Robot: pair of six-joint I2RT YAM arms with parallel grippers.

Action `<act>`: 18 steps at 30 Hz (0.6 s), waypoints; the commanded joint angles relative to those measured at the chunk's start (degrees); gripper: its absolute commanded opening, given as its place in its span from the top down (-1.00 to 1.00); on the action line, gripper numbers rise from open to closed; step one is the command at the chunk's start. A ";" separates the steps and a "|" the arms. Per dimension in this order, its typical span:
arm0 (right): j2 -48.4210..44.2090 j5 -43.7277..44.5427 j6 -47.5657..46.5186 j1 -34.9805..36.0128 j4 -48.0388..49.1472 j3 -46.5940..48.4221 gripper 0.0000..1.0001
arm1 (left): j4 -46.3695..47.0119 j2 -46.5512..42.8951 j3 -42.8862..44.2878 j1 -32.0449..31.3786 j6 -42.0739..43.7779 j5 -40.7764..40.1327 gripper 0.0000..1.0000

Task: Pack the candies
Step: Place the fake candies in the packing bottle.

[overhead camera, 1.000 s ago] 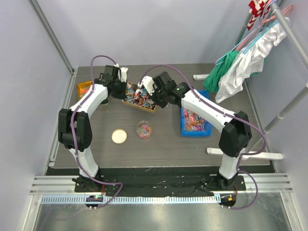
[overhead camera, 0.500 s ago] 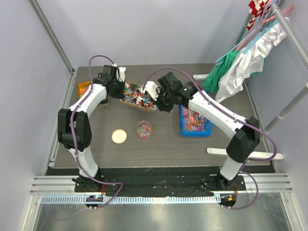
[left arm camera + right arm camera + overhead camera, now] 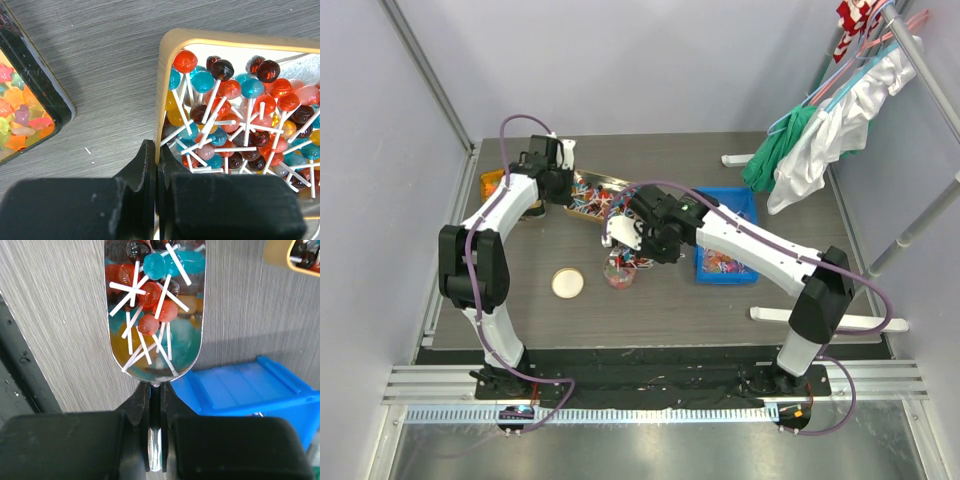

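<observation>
My left claw [image 3: 156, 157] pinches the tray [image 3: 164, 75] rim to steady it, while my right claw [image 3: 156, 392] clamps the scoop [image 3: 190, 352] handle level so its lollipops [image 3: 152, 295] don't spill.

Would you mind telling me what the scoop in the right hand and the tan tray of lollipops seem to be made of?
The scoop looks like polished metal: its bowl mirrors the lollipops lying in it. The tan tray seems to be shiny metal too: its inside mirrors the lollipops.
</observation>
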 commanded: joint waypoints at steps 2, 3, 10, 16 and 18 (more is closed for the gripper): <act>0.46 7.39 -2.24 1.46 -2.09 0.56 0.98 | 2.67 -0.88 1.85 0.55 -1.43 1.16 1.00; 1.25 8.79 -2.51 1.55 -2.26 0.74 0.98 | 2.67 -0.80 1.85 0.46 -1.43 1.25 1.00; 5.82 12.67 -4.44 2.17 -5.60 3.81 0.98 | 2.85 -0.80 1.67 0.64 -1.43 1.34 1.00; 7.32 15.31 -6.02 3.04 -7.01 4.69 0.98 | 3.02 -0.62 1.59 0.81 -1.52 1.86 1.00; 8.02 15.66 -6.20 3.22 -8.14 5.57 0.98 | 3.02 -0.44 1.67 0.81 -1.61 1.86 1.00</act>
